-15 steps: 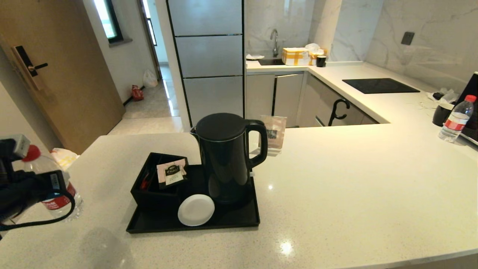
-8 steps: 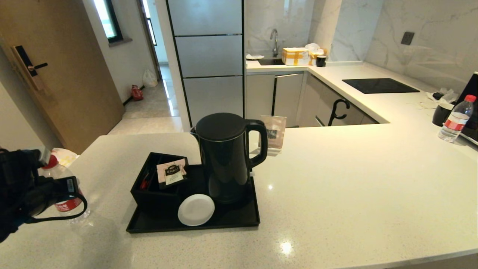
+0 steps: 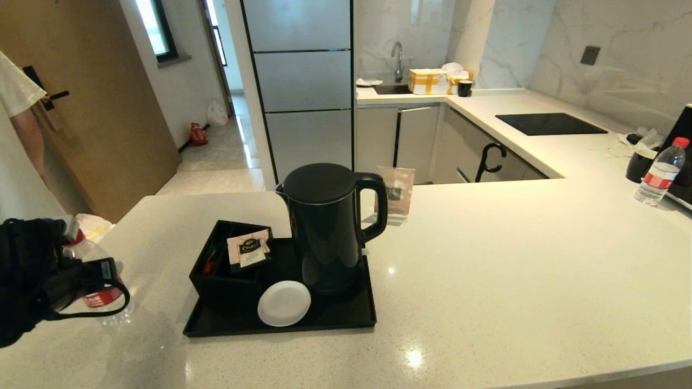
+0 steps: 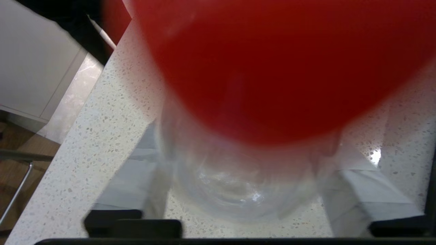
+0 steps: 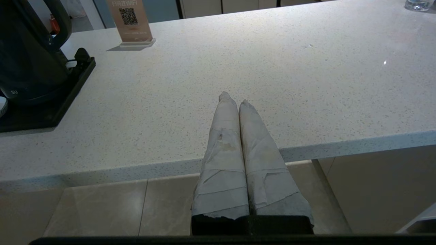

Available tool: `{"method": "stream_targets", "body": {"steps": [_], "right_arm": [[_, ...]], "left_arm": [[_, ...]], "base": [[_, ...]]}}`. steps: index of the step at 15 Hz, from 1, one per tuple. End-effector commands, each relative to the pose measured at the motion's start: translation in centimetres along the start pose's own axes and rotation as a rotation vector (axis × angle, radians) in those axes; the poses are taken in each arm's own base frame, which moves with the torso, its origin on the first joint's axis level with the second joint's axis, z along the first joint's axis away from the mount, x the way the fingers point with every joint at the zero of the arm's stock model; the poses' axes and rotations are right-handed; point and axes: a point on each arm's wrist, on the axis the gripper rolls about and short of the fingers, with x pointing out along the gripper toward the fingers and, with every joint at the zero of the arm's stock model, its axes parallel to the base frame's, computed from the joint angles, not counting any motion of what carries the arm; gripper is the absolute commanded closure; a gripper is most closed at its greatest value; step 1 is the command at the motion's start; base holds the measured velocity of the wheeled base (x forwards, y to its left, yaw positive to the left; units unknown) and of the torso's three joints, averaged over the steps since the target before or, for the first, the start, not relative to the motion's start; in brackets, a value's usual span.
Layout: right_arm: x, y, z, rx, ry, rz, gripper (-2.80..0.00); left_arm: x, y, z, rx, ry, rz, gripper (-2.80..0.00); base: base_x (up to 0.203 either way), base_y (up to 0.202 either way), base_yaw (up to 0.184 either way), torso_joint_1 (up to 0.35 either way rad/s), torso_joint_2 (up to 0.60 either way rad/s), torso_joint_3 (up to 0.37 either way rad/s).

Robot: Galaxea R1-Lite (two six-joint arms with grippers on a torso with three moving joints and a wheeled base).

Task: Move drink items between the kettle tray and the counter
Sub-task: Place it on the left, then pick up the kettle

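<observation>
Head view: the kettle tray (image 3: 346,319) is taken as the landmark for everything below.
Left gripper (image 3: 81,273): well off to the tray's left, near the counter's (image 3: 486,259) left edge, jaws opening around the water bottle (image 3: 100,294).
Bottle: looks set down on the counter or very nearly so; contact can't be confirmed. From the left wrist view only the red cap (image 4: 279,61) and the clear body are made out.
Kettle (image 3: 324,227): parked upright on the tray, at its back right.
Right gripper (image 5: 235,102): idle off the tray's right side, at the counter's near edge, jaws shut on nothing.
Second bottle (image 3: 658,173): far right of the tray, untouched.
Progress: bottle seems delivered to the counter, release under way; the kettle probably hasn't been dealt with yet.
</observation>
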Motion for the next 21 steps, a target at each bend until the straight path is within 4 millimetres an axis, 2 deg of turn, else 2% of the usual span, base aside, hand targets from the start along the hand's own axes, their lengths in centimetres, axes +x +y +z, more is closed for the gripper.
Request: {"method": "stream_targets", "body": {"steps": [1, 5, 9, 11, 15, 17, 18, 20, 21], "right_arm": [[0.0, 0.0, 0.0, 0.0, 0.0, 0.001, 0.0], [0.0, 0.0, 0.0, 0.0, 0.0, 0.001, 0.0], [0.0, 0.0, 0.0, 0.0, 0.0, 0.001, 0.0], [0.0, 0.0, 0.0, 0.0, 0.0, 0.001, 0.0], [0.0, 0.0, 0.0, 0.0, 0.0, 0.001, 0.0], [0.0, 0.0, 0.0, 0.0, 0.0, 0.001, 0.0], [0.0, 0.0, 0.0, 0.0, 0.0, 0.001, 0.0], [0.0, 0.0, 0.0, 0.0, 0.0, 0.001, 0.0], [0.0, 0.0, 0.0, 0.0, 0.0, 0.001, 0.0]], "left_arm": [[0.0, 0.0, 0.1, -0.002, -0.007, 0.001, -2.8], [-0.7, 0.1, 0.4, -0.004, -0.022, 0.002, -2.8], [-3.8, 0.5, 1.3, -0.011, -0.041, -0.005, -2.8], [-6.2, 0.8, 1.5, -0.014, -0.064, -0.004, -2.8], [-10.7, 1.2, 0.7, -0.015, -0.075, -0.014, -2.8], [-15.2, 1.4, 0.6, -0.01, -0.128, -0.046, -2.8], [-17.8, 1.3, 0.2, 0.0, -0.145, -0.079, 0.0], [-21.7, 1.1, -1.4, 0.041, -0.101, -0.176, 0.0], [-23.5, 0.9, -2.5, 0.083, -0.009, -0.267, 0.0]], "base": [[0.0, 0.0, 0.0, 0.0, 0.0, 0.0], [0.0, 0.0, 0.0, 0.0, 0.0, 0.0], [0.0, 0.0, 0.0, 0.0, 0.0, 0.0], [0.0, 0.0, 0.0, 0.0, 0.0, 0.0], [0.0, 0.0, 0.0, 0.0, 0.0, 0.0], [0.0, 0.0, 0.0, 0.0, 0.0, 0.0], [0.0, 0.0, 0.0, 0.0, 0.0, 0.0], [0.0, 0.0, 0.0, 0.0, 0.0, 0.0], [0.0, 0.0, 0.0, 0.0, 0.0, 0.0]]}}
